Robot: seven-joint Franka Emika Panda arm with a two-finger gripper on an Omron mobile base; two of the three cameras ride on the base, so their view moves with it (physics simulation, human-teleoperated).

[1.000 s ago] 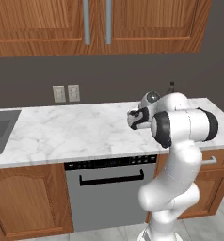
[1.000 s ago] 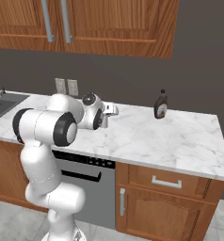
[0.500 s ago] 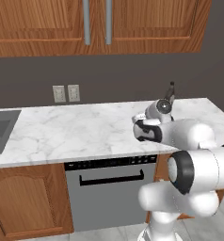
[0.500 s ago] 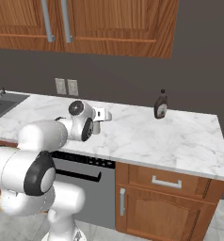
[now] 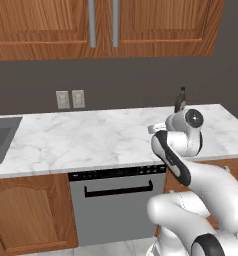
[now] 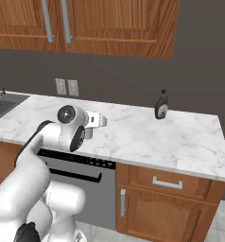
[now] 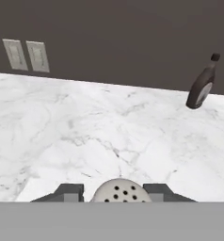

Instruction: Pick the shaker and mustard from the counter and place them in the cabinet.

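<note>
- Between the fingers (image 7: 117,190), at 6 o'clock in hand view: shaker (image 7: 118,191), gripped, clear of the bench (image 7: 109,127).
- Keep it upright; lift toward the closed cabinet (image 5: 103,25) at 12 o'clock.
- Door looks shut; needs opening first.

Even, diffuse rendered light, moderately bright, with no clear source; the white marble counter (image 5: 91,140) reads brightest while the wall behind it stays dim grey. Shadows are faint and soft (barely any beneath the dark bottle (image 7: 202,84)). No glare or edge distortion; all views are slightly soft, low-resolution
</note>
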